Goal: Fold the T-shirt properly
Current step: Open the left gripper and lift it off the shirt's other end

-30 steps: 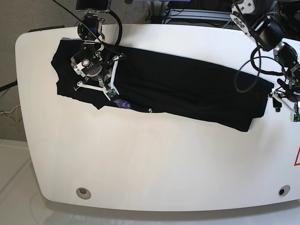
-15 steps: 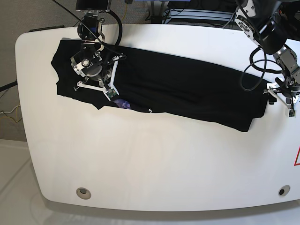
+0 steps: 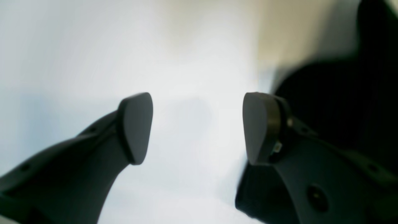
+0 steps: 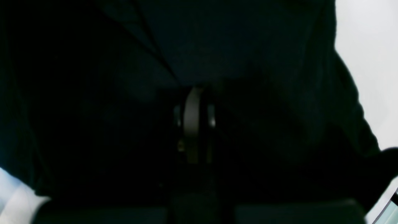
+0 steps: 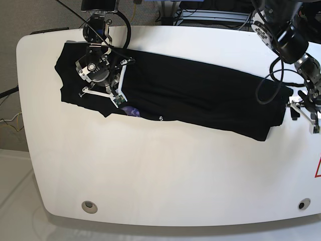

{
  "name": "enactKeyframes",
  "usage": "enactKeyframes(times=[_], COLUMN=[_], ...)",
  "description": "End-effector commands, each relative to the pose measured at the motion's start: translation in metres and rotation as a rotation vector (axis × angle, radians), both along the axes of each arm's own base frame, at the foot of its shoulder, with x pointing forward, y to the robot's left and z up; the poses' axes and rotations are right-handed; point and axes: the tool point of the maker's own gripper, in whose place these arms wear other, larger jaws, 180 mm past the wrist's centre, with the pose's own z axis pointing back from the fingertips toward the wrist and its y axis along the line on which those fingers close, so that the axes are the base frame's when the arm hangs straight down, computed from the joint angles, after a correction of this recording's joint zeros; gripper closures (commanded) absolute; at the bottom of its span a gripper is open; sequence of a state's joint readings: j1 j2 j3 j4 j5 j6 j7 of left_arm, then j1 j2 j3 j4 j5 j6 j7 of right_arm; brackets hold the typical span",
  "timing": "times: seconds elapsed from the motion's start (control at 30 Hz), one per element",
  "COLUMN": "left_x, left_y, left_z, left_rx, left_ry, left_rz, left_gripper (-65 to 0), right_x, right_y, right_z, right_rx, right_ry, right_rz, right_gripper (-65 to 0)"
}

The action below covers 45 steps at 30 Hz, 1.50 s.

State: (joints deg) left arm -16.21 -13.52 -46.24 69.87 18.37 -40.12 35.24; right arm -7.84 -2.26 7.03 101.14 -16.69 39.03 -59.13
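Note:
The black T-shirt (image 5: 200, 100) lies as a long band across the white table (image 5: 175, 165), running from the back left to the right edge. My right gripper (image 5: 119, 100) is held above the shirt's left part near a purple print (image 5: 131, 111). In the right wrist view, dark T-shirt cloth (image 4: 248, 46) fills the picture and the right gripper (image 4: 196, 124) is shut, with creases of cloth running in to its tips. My left gripper (image 5: 301, 108) hangs just off the shirt's right end. It is open (image 3: 197, 127) over bare table, with the T-shirt (image 3: 342, 102) beside its right finger (image 3: 258, 127).
Two round holes (image 5: 89, 205) (image 5: 301, 204) sit near the table's front edge. A red marking (image 5: 318, 168) shows at the right edge. Cables and stands crowd the area behind the table's back edge (image 5: 200, 15).
My left gripper has shifted slightly beside the shirt's right end, and its arm has swung back a little. The right arm and the shirt have not moved.

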Motion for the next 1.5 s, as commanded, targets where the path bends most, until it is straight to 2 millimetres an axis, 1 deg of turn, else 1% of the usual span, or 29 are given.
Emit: enactKeyframes(times=[0.0,0.1,0.2,0.27,0.4,0.5,0.63,0.73,0.8,0.9,1.0,1.03,1.17,1.23,1.33,1.47], left_x=[0.017,0.019,0.018,0.020,0.025,0.020,0.013,0.004,-0.001,0.003,0.004,0.006,0.014,0.015,0.017,0.026], left_y=[0.011,0.009,0.008,0.005,-0.007,-0.010,-0.005,0.010,0.017,0.018,0.031,0.033,0.030,0.034,0.037,0.031], left_z=[0.035,0.041,0.050,0.060,0.088,0.096,0.102,0.110,0.108,0.096,0.089,0.084,0.055,0.046,0.037,0.031], left_rx=[0.042,0.032,0.017,0.015,0.008,-0.012,-0.038,-0.064,-0.097,-0.162,-0.194,-0.218,-0.320,-0.342,-0.362,-0.375], left_ry=[-0.088,-0.123,-0.189,-0.265,-0.492,-0.620,-0.730,-0.802,-0.832,-0.846,-0.846,-0.845,-0.811,-0.790,-0.763,-0.726], left_rz=[0.008,0.027,0.065,0.080,0.104,0.147,0.211,0.288,0.335,0.364,0.378,0.381,0.391,0.394,0.387,0.342], left_gripper=[-41.5,-41.5,-41.5,-41.5,-41.5,-41.5,-41.5,-41.4,-41.4,-41.4,-41.4,-41.4,-41.4,-41.4,-41.4,-41.4], right_x=[-0.015,-0.015,-0.018,-0.019,-0.022,-0.023,-0.023,-0.023,-0.023,-0.024,-0.024,-0.024,-0.024,-0.025,-0.026,-0.029], right_y=[0.001,0.002,0.002,0.003,0.003,0.004,0.004,0.004,0.004,0.003,0.003,0.003,0.003,0.003,0.002,0.001], right_z=[-0.011,-0.011,-0.015,-0.019,-0.024,-0.024,-0.024,-0.025,-0.025,-0.025,-0.024,-0.024,-0.024,-0.024,-0.025,-0.026], right_rx=[-0.011,-0.009,-0.007,-0.005,-0.003,0.002,0.002,-0.001,-0.001,-0.002,-0.003,-0.003,-0.003,-0.003,-0.006,-0.008], right_ry=[0.067,0.067,0.084,0.098,0.115,0.115,0.117,0.117,0.117,0.119,0.118,0.118,0.116,0.118,0.121,0.127], right_rz=[0.011,0.011,0.012,0.012,0.013,0.013,0.013,0.013,0.013,0.013,0.013,0.013,0.013,0.013,0.013,0.013], right_gripper=[0.0,0.0,0.0,0.0,0.0,0.0,0.0,0.0,0.0,0.0,0.0,0.0,0.0,0.0,0.0,0.0])
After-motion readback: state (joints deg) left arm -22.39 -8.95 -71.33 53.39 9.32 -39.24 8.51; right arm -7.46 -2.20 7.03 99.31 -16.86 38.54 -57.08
